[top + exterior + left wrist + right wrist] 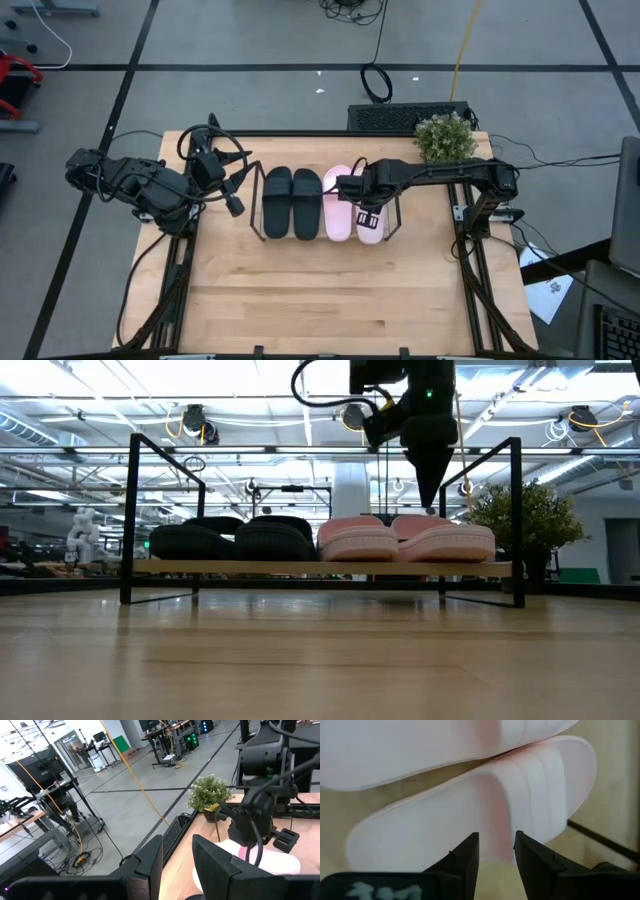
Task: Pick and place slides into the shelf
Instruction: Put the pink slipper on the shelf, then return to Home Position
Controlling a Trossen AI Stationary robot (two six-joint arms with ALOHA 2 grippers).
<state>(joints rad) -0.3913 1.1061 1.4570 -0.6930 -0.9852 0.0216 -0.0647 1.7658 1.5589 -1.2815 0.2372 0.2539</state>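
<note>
All four slides sit on the shelf (262, 232): black pair (292, 203) left, pink pair (352, 216) right. Right gripper (366, 214) hangs over the outer pink slide (470, 815), fingers slightly apart, empty. Left gripper (175, 865) waits at 9 o'clock, fingers apart. Risk: retracting low could snag the strap and drag the slide off the shelf.

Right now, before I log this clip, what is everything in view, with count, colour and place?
Black slides: two, matte black, side by side on the shelf's left half.
Pink slides: two, pale pink, side by side on the shelf's right half.
Shelf: one, thin black wire frame, at the table's far middle.
Potted plant: one, green, far right corner of the table.
Table: one, light wood top.
Left hand: one, dark, left of the shelf, holding nothing, fingers apart.
Right hand: one, dark, above the right pink slide, fingers apart, holding nothing.
</note>
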